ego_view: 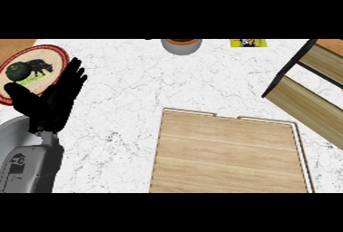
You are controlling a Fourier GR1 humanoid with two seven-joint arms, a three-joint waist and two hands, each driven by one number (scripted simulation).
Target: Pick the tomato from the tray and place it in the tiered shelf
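A wooden tray point(227, 154) with a low pale rim lies on the white marble counter at centre right. Its surface shows only bare wood, and I see no tomato anywhere. The tiered shelf point(315, 93), wooden boards in a dark frame, stands at the right edge. My left hand point(57, 97) rests open at the left, fingers straight and pointing up, apart from the tray. My right hand does not show.
A round plate point(61, 53) with a red rim sits at the upper left, partly behind my left hand, with a dark green round thing point(17, 70) on it. A grey pot point(181, 45) and a yellow packet point(248, 43) stand at the top edge.
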